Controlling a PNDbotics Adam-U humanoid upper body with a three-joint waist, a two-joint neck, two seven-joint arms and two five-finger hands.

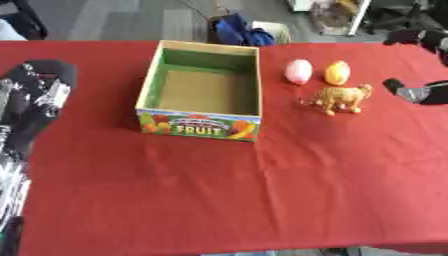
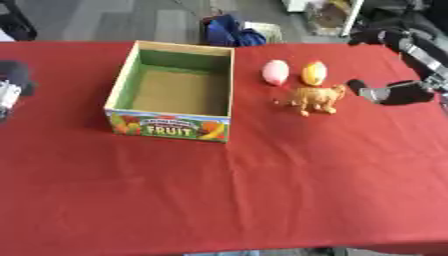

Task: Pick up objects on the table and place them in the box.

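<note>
A cardboard box [image 1: 150, 83] with green inner walls and a "FRUIT" label stands open and empty, left of the table's middle. To its right lie a pink egg-shaped piece [image 1: 298, 71] and an orange-yellow one [image 1: 337, 73]. Just in front of them stands a tan toy animal [image 1: 341, 98]. My right hand [image 2: 390, 93] hovers a little to the right of the toy, open, its fingers reaching toward it without touching. My left hand [image 1: 42, 80] hovers at the table's left edge, well left of the box, holding nothing that I can see.
A red cloth [image 1: 227, 190] covers the whole table. Behind the far edge, a blue bag [image 1: 241, 32] and other clutter sit on the floor. The right arm's upper part [image 2: 411, 44] comes in from the upper right corner.
</note>
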